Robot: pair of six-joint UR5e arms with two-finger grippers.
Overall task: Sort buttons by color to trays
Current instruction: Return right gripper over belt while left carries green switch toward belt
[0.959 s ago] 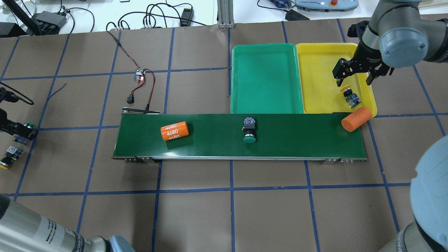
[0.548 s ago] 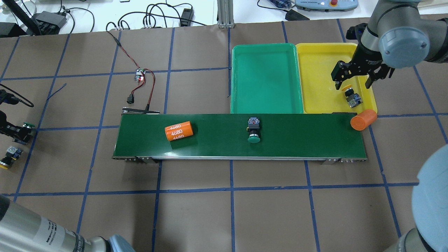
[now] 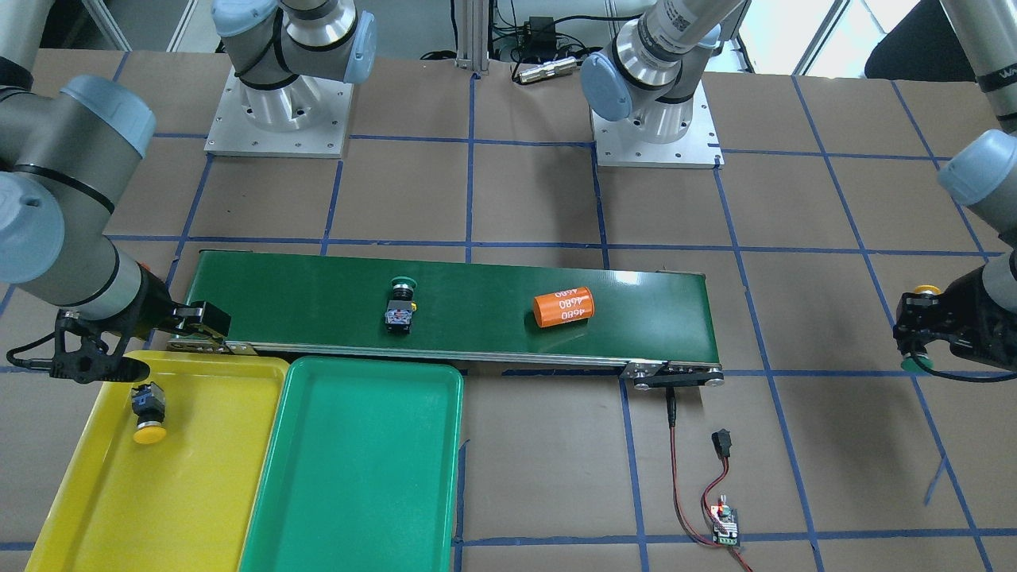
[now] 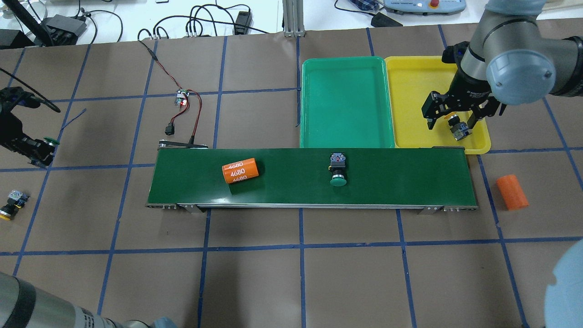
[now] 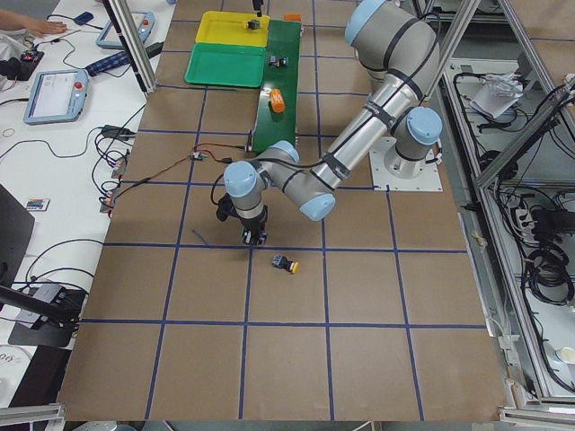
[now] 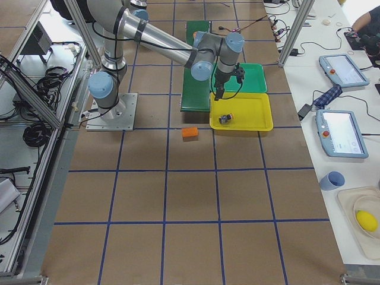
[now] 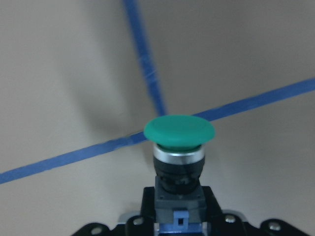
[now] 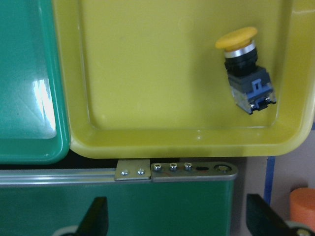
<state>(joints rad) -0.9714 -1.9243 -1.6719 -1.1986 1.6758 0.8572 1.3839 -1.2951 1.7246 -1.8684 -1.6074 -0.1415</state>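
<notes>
My left gripper (image 4: 38, 150) is shut on a green-capped button (image 7: 179, 132) and holds it above the table at the far left. A yellow-capped button (image 4: 9, 205) lies on the table near it. A second green-capped button (image 4: 337, 171) lies on the dark green conveyor belt (image 4: 387, 177). My right gripper (image 4: 451, 122) is open and empty over the near edge of the yellow tray (image 4: 410, 86). A yellow-capped button (image 8: 243, 69) lies on its side in that tray. The green tray (image 4: 346, 100) beside it holds nothing.
An orange cylinder marked 4680 (image 4: 240, 170) lies on the belt's left part. A second orange cylinder (image 4: 512, 192) lies on the table past the belt's right end. A small circuit board with red and black wires (image 4: 182, 98) sits behind the belt.
The belt carried the green button and the 4680 cylinder rightward. The other orange cylinder dropped off the belt's right end. My left gripper moved away from the robot; my right gripper moved toward the belt.
</notes>
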